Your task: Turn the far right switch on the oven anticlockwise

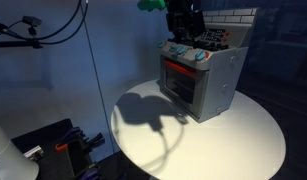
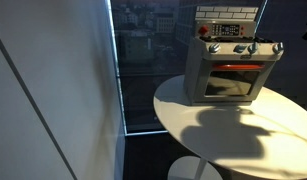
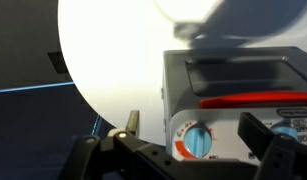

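The oven (image 1: 208, 85) is a grey toy box with a dark, red-handled door, standing on a round white table; it also shows in the other exterior view (image 2: 228, 75). Its row of light-blue knobs runs along the top front. The far right switch (image 2: 276, 47) is the end knob, also seen in an exterior view (image 1: 204, 57). In the wrist view this end knob (image 3: 196, 141) lies between my two dark fingers. My gripper (image 3: 191, 125) is open and apart from the knob. In an exterior view the gripper (image 1: 183, 22) hangs above the oven. It is out of frame in the other exterior view.
The round white table (image 1: 243, 140) has free surface in front of the oven, also in the other exterior view (image 2: 233, 130). A second knob (image 3: 288, 135) is partly hidden behind my finger. Black equipment (image 1: 53, 145) and cables stand beside the table. A window (image 2: 143, 60) is behind.
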`<state>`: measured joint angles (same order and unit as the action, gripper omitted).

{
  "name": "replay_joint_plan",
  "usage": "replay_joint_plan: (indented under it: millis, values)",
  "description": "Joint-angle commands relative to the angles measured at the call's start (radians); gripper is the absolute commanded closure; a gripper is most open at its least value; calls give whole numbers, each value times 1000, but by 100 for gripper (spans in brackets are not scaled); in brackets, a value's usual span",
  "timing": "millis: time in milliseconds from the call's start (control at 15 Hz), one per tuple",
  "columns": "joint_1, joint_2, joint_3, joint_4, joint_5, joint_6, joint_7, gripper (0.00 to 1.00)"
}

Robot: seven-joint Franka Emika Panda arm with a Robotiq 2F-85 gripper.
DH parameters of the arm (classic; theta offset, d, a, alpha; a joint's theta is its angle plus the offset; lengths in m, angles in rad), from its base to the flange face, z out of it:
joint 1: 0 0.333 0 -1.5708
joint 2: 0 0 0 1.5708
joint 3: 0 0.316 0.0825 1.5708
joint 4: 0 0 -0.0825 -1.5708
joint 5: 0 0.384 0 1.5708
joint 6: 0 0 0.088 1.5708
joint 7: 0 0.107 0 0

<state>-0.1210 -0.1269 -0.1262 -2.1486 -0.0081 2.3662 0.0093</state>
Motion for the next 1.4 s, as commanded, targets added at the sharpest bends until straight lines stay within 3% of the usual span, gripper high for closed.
replay_joint_plan:
  millis: [0, 533, 733, 1333]
  values:
    - [1, -60, -6, 6, 28, -185, -39, 0]
    - [-8, -107, 2, 82, -6, -594, 20, 0]
    - [-9, -104, 2, 118, -9, -695, 32, 0]
    - [-4, -103, -1, 98, 4, -684, 11, 0]
